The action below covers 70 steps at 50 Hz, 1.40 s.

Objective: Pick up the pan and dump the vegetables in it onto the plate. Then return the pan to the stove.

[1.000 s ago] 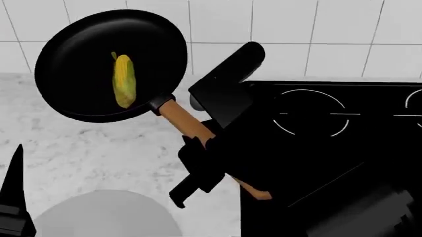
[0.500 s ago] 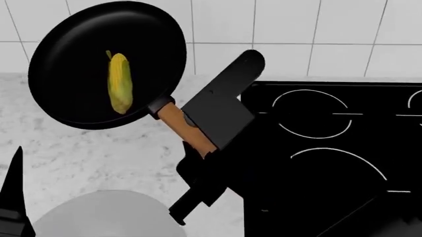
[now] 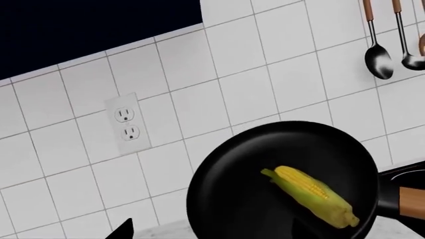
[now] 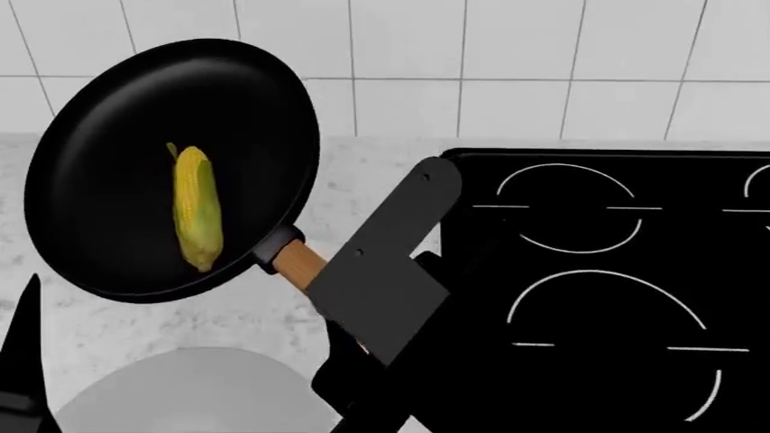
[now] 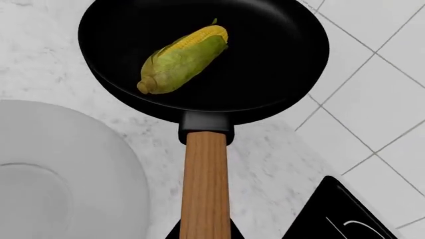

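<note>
One corn cob [image 4: 197,209] lies inside the pan [image 4: 108,180], which is held in the air, tilted, over the marble counter [image 4: 241,298] to the left of the stove [image 4: 601,298]. The pan's wooden handle [image 5: 204,184] runs back to the right gripper [image 4: 361,347]; its arm hides the fingers in the head view and they fall below the frame edge in the right wrist view, so their grip on the handle cannot be made out. The plate [image 4: 193,392] rests on the counter below the pan, near the robot. The left gripper [image 4: 22,361] shows only as a dark edge beside the plate, its fingers unreadable. Behind stands a white tiled wall [image 3: 279,64] with an outlet [image 3: 126,123] and hanging ladles [image 3: 378,55].
</note>
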{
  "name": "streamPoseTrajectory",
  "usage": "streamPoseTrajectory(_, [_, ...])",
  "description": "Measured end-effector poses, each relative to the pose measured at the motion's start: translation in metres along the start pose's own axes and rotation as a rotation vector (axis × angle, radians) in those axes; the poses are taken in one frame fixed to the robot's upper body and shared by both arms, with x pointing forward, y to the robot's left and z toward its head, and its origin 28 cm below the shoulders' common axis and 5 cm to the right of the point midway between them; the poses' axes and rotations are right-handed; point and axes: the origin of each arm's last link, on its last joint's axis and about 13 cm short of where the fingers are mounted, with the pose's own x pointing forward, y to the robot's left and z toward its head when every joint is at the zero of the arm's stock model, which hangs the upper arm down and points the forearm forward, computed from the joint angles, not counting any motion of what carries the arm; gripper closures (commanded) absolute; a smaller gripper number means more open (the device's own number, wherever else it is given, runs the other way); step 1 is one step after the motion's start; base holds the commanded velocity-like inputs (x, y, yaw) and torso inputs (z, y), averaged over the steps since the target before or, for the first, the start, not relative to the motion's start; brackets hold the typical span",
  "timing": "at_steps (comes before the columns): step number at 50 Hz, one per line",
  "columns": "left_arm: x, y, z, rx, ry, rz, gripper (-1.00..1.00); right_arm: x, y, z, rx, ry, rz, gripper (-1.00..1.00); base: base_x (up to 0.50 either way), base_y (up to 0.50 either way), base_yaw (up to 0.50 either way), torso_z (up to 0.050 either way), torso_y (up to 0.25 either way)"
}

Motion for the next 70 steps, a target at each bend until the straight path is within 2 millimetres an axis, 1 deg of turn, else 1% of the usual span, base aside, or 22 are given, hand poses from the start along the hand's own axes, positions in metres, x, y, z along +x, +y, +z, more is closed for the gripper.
streamPoseTrajectory(24, [-0.002,0.000,0.000,-0.015,-0.003,-0.006,-1.00,-0.033,0.026,0.001,-0.154,0.008,-0.035,1.00,0.00,0.00,0.00,0.000,0.003])
streamPoseTrajectory(48, [-0.004,0.000,-0.001,-0.040,0.007,-0.024,-1.00,-0.051,0.024,0.003,-0.310,0.088,-0.133,1.00,0.00,0.00,0.00,0.000,0.002])
streamPoseTrajectory(63, [-0.003,-0.001,0.001,-0.062,0.009,-0.041,-1.00,-0.068,0.017,0.013,-0.367,0.107,-0.164,1.00,0.00,0.00,0.00,0.000,0.003])
streamPoseTrajectory(70, [-0.002,-0.001,0.002,-0.073,0.009,-0.050,-1.00,-0.078,0.017,0.016,-0.441,0.136,-0.201,1.00,0.00,0.00,0.00,0.000,0.001])
